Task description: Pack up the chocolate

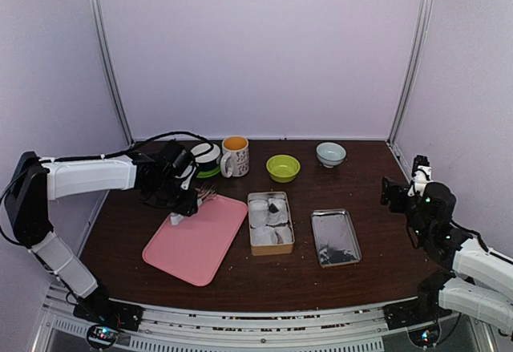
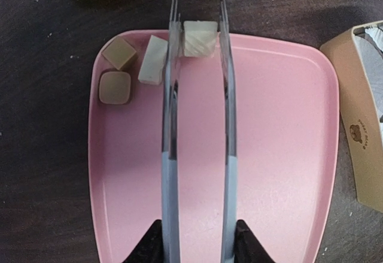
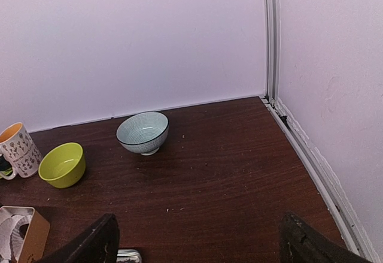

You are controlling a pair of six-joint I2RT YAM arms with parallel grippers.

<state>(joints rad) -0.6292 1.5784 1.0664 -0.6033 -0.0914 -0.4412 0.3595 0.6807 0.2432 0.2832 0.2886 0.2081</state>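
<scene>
Top view: L gripper (image 1: 184, 194) over pink tray (image 1: 196, 244), tin (image 1: 271, 251) just beside. L wrist: it's clamped on tongs (image 2: 169, 155), tips astride a whitish chocolate (image 2: 199, 37) at tray's far edge. Pick step, prob.; next needs a squeeze, lift, carry to tin. R wrist: R gripper (image 3: 200, 248) spread wide, idle.

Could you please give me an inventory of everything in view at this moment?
tray: one, pink, left of centre on the table.
chocolate: four loose pieces, two brown and two whitish, along one end of the tray.
tongs: one pair, pale, tips either side of a whitish piece.
tin: one, tan, right of the tray.
paper cups: several, white, inside the tin, some holding dark pieces.
metal dish: one, silver, right of the tin.
green bowl: one, at the back.
pale blue bowl: one, at the back right.
mug: one, white, orange inside, at the back.
left gripper: black, holding the tongs.
right gripper: black, open, empty.
</scene>
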